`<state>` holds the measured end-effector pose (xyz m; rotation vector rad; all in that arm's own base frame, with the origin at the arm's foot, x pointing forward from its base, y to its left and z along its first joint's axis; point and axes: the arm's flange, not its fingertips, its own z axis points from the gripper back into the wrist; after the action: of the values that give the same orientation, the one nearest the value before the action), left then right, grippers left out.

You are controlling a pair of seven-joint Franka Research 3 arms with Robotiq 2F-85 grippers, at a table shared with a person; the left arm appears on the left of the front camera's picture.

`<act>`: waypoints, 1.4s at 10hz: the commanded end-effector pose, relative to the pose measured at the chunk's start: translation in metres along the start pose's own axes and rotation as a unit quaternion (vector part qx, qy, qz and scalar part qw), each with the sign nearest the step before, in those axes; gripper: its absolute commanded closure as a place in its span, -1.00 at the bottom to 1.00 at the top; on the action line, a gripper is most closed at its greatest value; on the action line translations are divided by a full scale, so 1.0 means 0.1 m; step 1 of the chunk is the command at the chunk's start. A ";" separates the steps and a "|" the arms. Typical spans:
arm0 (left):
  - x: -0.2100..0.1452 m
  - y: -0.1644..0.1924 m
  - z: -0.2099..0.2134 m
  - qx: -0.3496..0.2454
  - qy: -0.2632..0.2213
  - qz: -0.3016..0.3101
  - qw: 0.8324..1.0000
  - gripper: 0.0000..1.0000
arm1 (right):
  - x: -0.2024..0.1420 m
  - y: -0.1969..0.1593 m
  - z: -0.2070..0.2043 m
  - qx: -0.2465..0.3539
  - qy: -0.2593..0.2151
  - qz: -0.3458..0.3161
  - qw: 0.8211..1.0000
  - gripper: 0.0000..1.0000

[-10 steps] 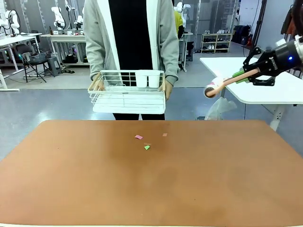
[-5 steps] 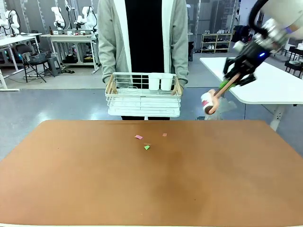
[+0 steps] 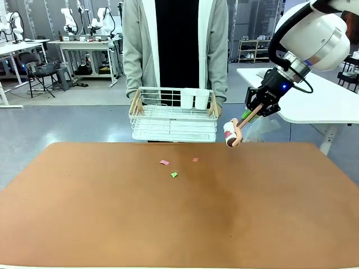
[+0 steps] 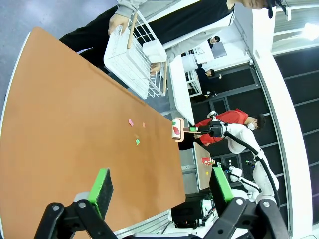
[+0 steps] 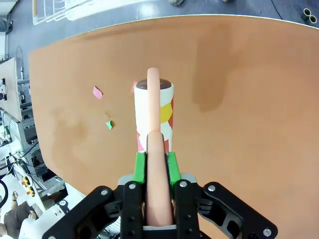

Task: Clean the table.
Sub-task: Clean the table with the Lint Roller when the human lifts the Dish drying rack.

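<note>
Front view: your right gripper (image 3: 253, 110), pinching the lint roller (image 3: 231, 133) by its handle, has swung lower and toward 9 o'clock. The roll now hangs near the far edge of the table (image 3: 179, 224), at 1 o'clock. The paper scraps (image 3: 174, 175) lie unmoved toward 12.

Left wrist view: your left gripper (image 4: 160, 185) stands spread above the table.

Right wrist view: the scraps sit at 9 o'clock of the roll.
</note>
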<state>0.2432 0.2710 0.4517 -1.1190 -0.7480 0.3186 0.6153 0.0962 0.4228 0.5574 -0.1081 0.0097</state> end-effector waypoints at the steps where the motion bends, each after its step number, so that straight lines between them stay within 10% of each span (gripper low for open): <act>1: 0.04 0.01 0.03 -0.013 -0.007 -0.012 1.000 -1.00 | -0.01 0.00 -0.06 -0.007 0.015 0.007 1.000 0.59; 14: 0.04 0.01 0.03 -0.013 -0.007 -0.012 1.000 -1.00 | -0.03 -0.61 -0.87 0.122 0.067 -0.007 0.990 0.59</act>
<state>0.2430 0.2711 0.4516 -1.1190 -0.7481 0.3191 0.6212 0.0858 0.3203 0.7579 0.0207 0.0199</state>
